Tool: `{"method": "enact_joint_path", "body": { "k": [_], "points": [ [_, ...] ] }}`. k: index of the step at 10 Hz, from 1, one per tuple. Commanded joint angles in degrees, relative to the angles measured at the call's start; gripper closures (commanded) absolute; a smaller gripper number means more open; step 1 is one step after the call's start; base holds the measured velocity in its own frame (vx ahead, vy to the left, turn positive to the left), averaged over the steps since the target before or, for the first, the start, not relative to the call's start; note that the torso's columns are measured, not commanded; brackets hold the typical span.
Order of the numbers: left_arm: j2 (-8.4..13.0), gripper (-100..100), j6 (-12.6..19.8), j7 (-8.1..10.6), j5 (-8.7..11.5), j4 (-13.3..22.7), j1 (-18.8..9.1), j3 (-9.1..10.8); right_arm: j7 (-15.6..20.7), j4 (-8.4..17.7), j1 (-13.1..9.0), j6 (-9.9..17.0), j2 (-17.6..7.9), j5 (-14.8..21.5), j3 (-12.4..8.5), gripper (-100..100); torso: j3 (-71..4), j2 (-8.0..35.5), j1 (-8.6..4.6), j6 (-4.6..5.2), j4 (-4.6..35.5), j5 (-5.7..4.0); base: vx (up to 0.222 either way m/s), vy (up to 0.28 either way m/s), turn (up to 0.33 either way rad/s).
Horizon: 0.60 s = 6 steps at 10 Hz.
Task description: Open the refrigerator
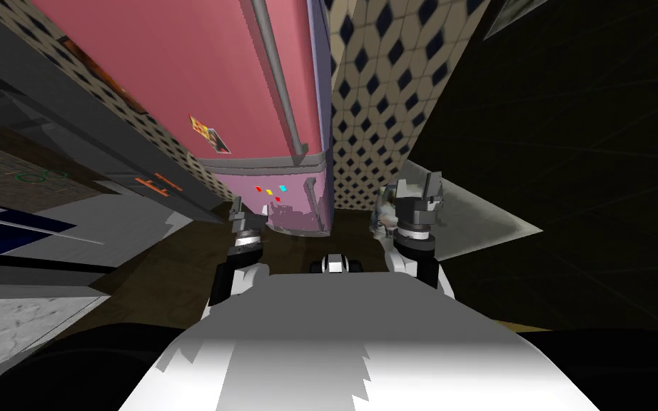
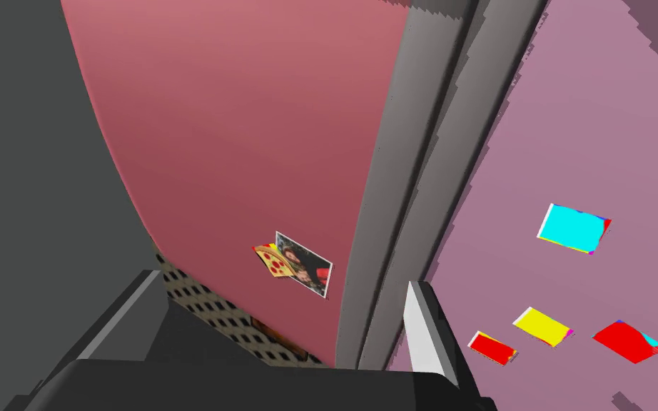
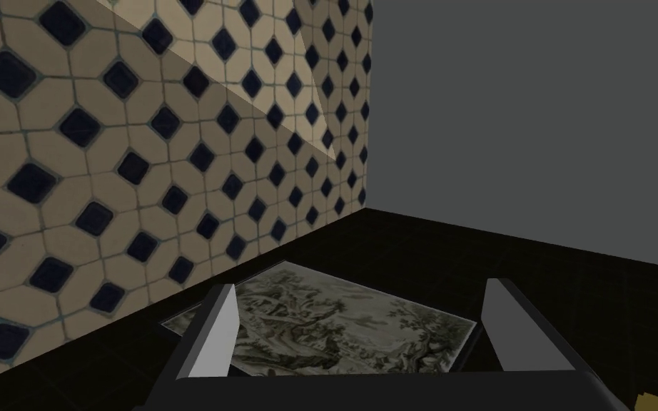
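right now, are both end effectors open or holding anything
left end effector: open, holding nothing
right end effector: open, holding nothing

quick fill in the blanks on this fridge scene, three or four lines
1. The long handle on the refrigerator is ___.
2. Beside the photo on its door sticks a ___-slice magnet.
3. The lower panel carries two red magnets, one yellow magnet and one ___.
4. The right end effector has its fingers ___.
Missing words: grey; pizza; cyan; open.
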Motion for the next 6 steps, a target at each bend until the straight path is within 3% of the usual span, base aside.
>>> {"method": "enact_joint_path", "body": {
  "k": [1,6],
  "points": [
    [0.6,-100,2.9,1.51,3.1,-0.8,1.1,1.35,0.0,0.0,0.0,0.0,0.0,0.0,0.0,0,-0.1,-0.1,0.15,0.01,0.0,0.04,0.202,-0.132,0.088],
    [0.7,-100,8.2,4.42,9.1,-1.5,3.3,4.06,0.0,0.0,0.0,0.0,0.0,0.0,0.0,0,0.0,0.0,0.12,0.0,0.0,0.02,0.181,-0.167,0.123]
  ]
}}
